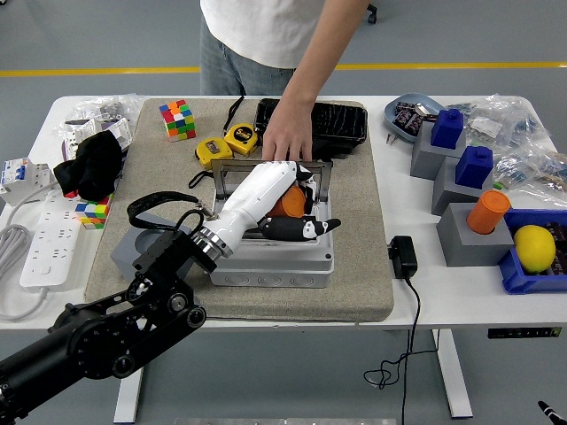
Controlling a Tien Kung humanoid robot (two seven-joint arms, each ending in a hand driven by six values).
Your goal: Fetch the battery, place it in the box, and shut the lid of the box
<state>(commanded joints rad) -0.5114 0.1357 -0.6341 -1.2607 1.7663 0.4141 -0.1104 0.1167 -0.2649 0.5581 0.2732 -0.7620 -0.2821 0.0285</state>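
Note:
A grey box (276, 264) stands on the beige mat, its clear lid (227, 180) raised at the far side. My left hand (310, 200), white with black fingers, reaches over the box's far half and is curled around an orange battery (287, 203), with the black thumb pointing right over the box's right wall. A person's hand (289, 138) rests on the top edge of the lid. Most of the box's inside is hidden by my hand.
Two yellow tape measures (226, 143), a colour cube (178, 119) and a black tray (323, 120) lie beyond the box. Grey blocks with blue and orange caps (469, 190) stand at the right. A black adapter (404, 258) lies beside the mat. A power strip (44, 239) is at the left.

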